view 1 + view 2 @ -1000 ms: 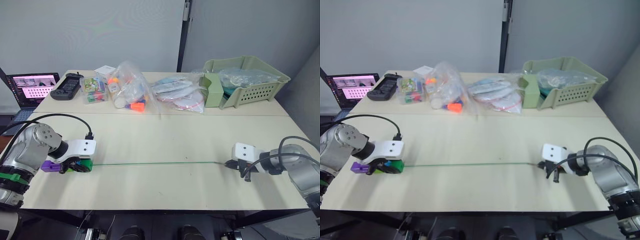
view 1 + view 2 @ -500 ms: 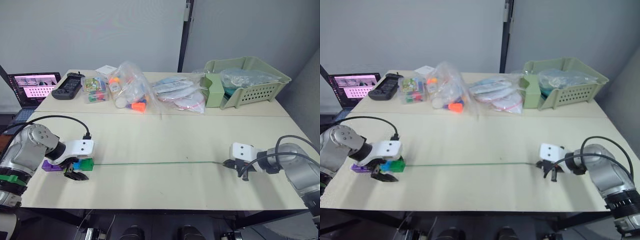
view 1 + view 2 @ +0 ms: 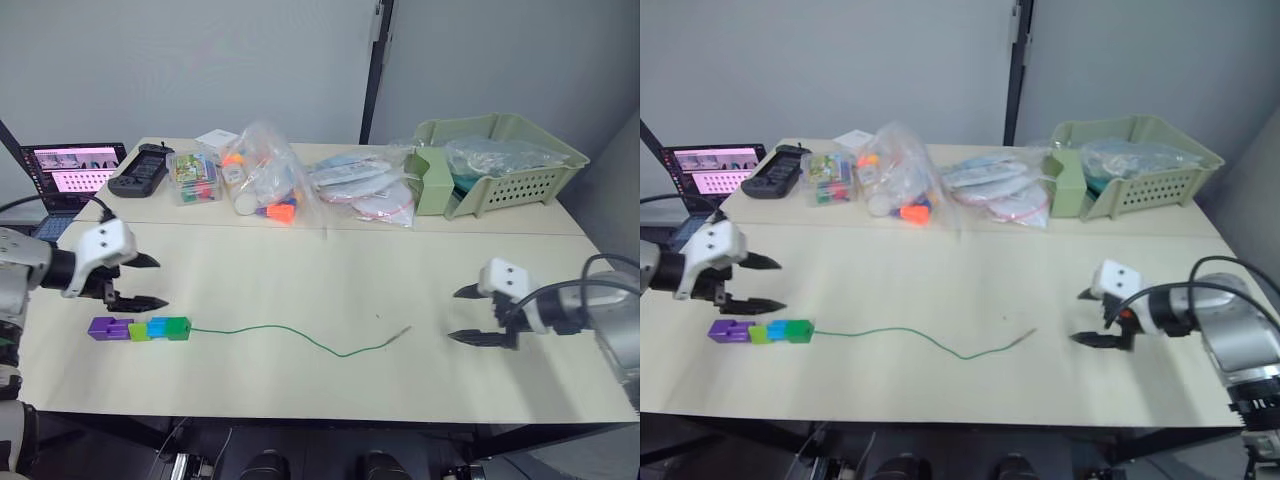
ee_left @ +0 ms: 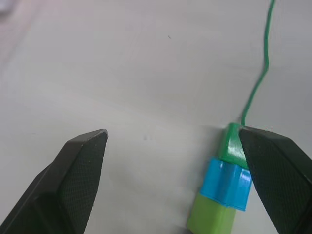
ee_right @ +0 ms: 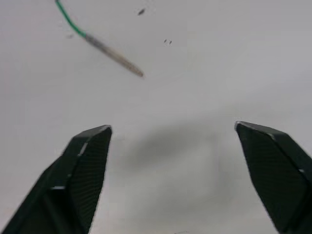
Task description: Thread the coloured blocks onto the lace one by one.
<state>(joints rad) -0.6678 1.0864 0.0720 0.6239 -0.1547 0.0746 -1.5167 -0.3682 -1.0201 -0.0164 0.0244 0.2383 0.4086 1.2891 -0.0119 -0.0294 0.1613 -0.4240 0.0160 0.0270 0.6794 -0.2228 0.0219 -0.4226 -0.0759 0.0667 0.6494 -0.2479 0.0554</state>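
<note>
Table point(image 3: 330, 260): blocks point(image 3: 139, 328) threaded on slack lace point(image 3: 300, 338), untouched.

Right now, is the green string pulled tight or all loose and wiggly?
Loose. The lace lies in a wavy curve on the table from the coloured blocks to its stiff tip, and neither end effector holds it.

Looks like a robotics lab or test room set up in an office: plain grey partition walls point(image 3: 200, 60) behind a pale work table point(image 3: 330, 260). At the table's far edge sit an open laptop point(image 3: 68, 170) (running some display), a black handheld controller point(image 3: 140, 170), bagged toy parts point(image 3: 262, 175) and a green plastic basket point(image 3: 500, 160).
</note>
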